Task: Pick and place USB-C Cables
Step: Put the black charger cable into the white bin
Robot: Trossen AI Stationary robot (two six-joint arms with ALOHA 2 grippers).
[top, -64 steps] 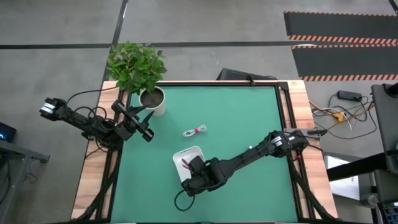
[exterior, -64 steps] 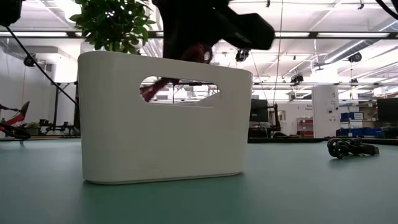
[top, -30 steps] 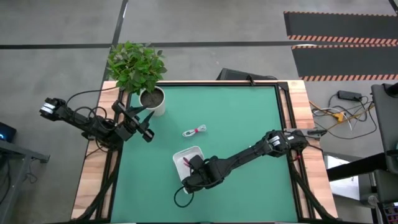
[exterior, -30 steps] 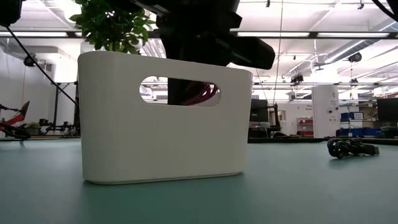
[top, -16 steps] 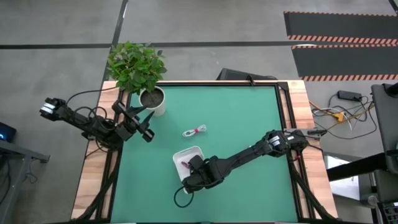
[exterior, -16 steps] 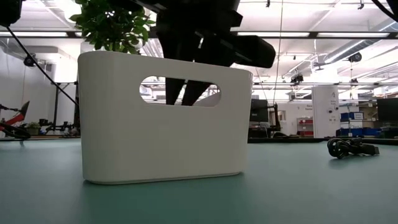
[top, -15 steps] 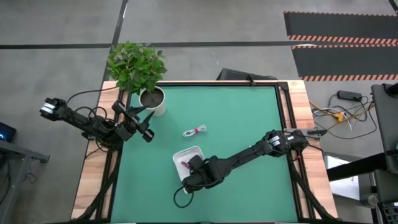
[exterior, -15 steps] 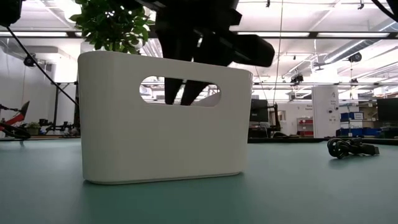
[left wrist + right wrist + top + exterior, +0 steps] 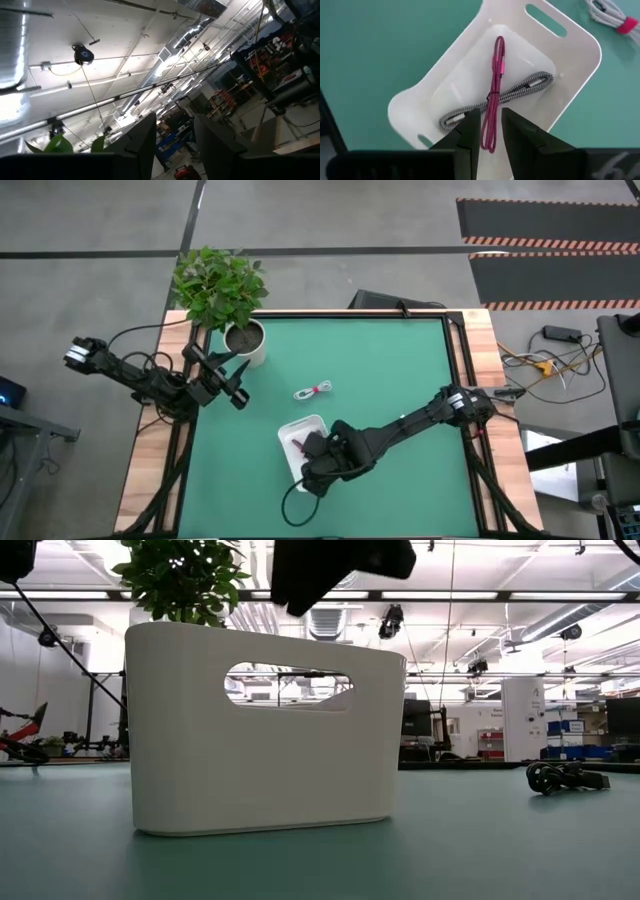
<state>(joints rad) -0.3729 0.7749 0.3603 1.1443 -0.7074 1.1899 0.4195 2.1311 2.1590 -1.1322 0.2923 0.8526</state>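
The white tray [image 9: 570, 60] stands on the green table; in the high view it is the tray [image 9: 293, 428]. Inside it the magenta cable [image 9: 496, 85] lies across the grey cable [image 9: 530, 84], both on the tray floor. My right gripper [image 9: 491, 131] hovers open above them, clear of the rim [image 9: 265, 635], touching nothing. The white cable [image 9: 313, 390] lies on the table beyond the tray. A black bundled cable [image 9: 565, 777] rests on the table farther right in the low view. My left gripper [image 9: 175, 135] waits open at the table's left edge, pointing up.
A potted plant [image 9: 222, 290] stands at the far left corner next to the left arm. The right arm [image 9: 400, 428] slants across the table from the right edge. A loop of the arm's black wire [image 9: 290, 505] lies near the tray. Green mat [image 9: 390, 360] stretches behind the tray.
My right gripper, down inside the tray with the magenta cable, opened and let it go. The cable dropped onto the tray floor across the grey one. The gripper then rose straight up out of the tray, above its rim.
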